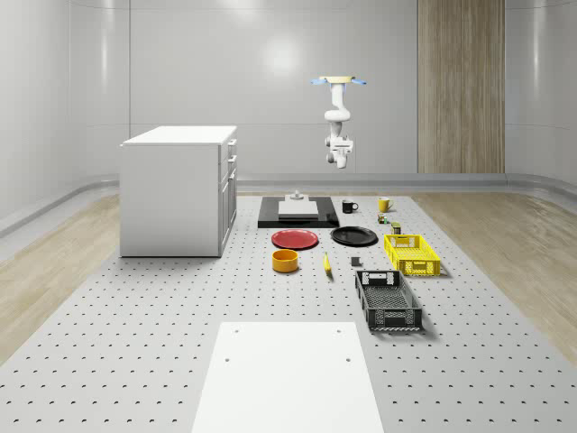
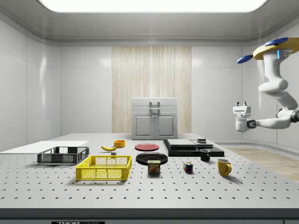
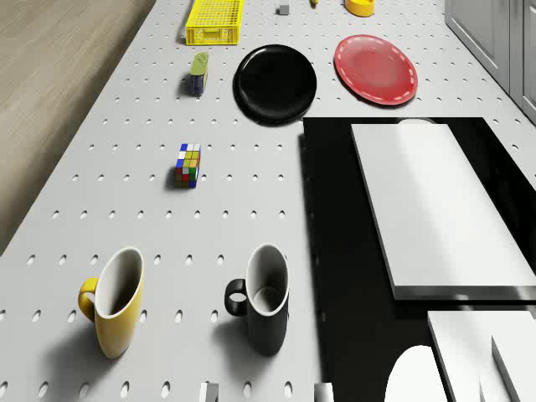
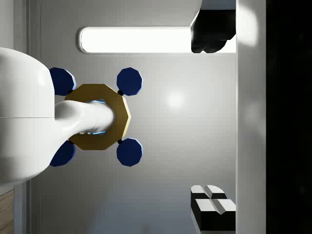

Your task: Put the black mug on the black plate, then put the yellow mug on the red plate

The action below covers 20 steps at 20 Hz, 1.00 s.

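The drone (image 1: 339,82) hovers high above the far edge of the perforated table (image 1: 135,361), and its arm bends down to a gripper (image 2: 242,104) held in mid-air well above both mugs; in the wrist view its fingers (image 4: 213,204) stand wide apart with nothing between them. The black mug (image 3: 266,300) stands upright near that far edge, just beside a corner of the black slab (image 3: 335,251), with the yellow mug (image 3: 115,301) upright near it. The black plate (image 3: 275,82) and red plate (image 3: 375,69) lie side by side nearer the table's middle, both bare.
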Available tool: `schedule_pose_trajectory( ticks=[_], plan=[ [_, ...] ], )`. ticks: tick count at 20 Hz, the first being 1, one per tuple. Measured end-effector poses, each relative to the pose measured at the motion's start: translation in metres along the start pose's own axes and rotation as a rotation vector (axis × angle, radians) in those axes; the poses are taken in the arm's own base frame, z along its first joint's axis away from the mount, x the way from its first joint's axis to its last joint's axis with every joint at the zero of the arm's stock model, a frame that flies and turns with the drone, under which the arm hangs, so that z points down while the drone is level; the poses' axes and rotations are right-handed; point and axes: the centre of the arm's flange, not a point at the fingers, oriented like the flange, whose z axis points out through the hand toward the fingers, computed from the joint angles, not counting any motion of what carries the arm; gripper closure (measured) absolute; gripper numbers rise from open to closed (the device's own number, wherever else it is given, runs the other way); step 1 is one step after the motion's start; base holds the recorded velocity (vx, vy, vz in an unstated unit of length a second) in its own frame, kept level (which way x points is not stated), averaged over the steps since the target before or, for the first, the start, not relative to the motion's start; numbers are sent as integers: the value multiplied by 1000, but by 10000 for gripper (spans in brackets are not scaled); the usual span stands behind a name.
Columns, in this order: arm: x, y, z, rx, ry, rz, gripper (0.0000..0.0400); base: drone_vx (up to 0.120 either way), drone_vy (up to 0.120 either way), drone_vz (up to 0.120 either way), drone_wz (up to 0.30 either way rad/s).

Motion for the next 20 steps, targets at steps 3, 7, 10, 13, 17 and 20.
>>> schedule_pose_trajectory(
  ticks=[3, 7, 10, 13, 17, 20],
  plan=[
    [-2, 2, -23, 2, 2, 0, 0, 0, 0, 0, 0],
    [-2, 2, -50, 4, 4, 0, 0, 0, 0, 0, 0],
    [-1, 1, -66, 6, 6, 0, 0, 0, 0, 0, 0],
    [-1, 1, -78, 7, 7, 0, 0, 0, 0, 0, 0],
    [0, 0, -87, 9, 9, 0, 0, 0, 0, 0, 0],
    [0, 0, -90, 11, 11, 0, 0, 0, 0, 0, 0]
  ],
)
